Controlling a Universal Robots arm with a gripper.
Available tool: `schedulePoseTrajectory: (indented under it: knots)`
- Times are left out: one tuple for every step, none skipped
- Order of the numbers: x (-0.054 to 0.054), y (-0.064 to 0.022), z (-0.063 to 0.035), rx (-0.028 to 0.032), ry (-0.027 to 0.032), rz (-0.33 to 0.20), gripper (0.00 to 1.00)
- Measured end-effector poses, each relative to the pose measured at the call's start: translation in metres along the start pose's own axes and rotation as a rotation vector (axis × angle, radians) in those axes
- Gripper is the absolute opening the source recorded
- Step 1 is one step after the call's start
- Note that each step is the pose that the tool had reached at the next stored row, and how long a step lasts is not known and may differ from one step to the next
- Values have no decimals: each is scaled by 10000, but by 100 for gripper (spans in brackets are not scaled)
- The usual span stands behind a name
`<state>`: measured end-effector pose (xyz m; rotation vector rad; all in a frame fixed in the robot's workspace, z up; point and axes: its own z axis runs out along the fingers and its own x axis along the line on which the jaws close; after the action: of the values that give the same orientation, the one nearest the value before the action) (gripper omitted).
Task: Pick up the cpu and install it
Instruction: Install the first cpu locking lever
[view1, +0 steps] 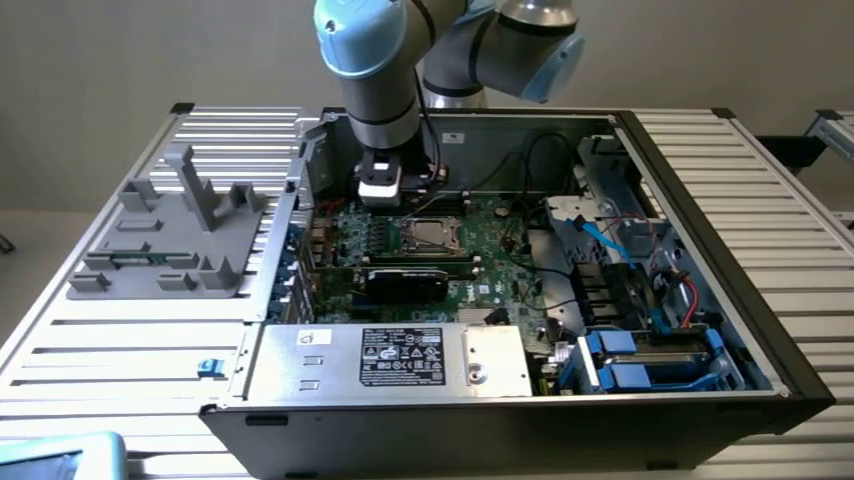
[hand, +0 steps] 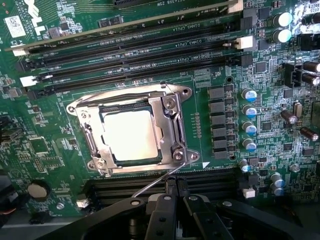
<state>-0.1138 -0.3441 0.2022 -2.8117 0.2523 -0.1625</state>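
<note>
As the cpu (hand: 129, 135) lies flat inside the socket's metal frame (hand: 172, 125), which locates it on the motherboard (hand: 45, 145), the gripper (hand: 175, 186) hangs just beside it, fingers (hand: 164, 210) closed together, gripping nothing.

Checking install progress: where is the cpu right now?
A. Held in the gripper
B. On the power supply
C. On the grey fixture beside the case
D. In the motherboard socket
D: the cpu lies flat within the socket's metal frame, apart from the shut gripper.
</note>
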Motion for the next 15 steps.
schedulePoseTrajectory:
  knots:
    - [5,0,3,1,4,9,11]
    - [8,0,4,0,7,17,11]
    - [10,0,5,0,11,25,11]
    - [11,0,6,-1,15,32,11]
    - [12,0,7,1,18,38,11]
    - [13,0,8,4,21,43,11]
    - [14,1,10,12,24,48,11]
    - [14,1,12,26,28,55,11]
    - [14,1,12,32,28,63,11]
    - [14,1,12,32,30,71,11]
    - [14,1,12,31,33,83,11]
    - [14,3,11,30,40,100,11]
    - [15,5,11,29,47,120,11]
    - [18,7,11,28,54,141,11]
    - [21,8,12,24,61,162,11]
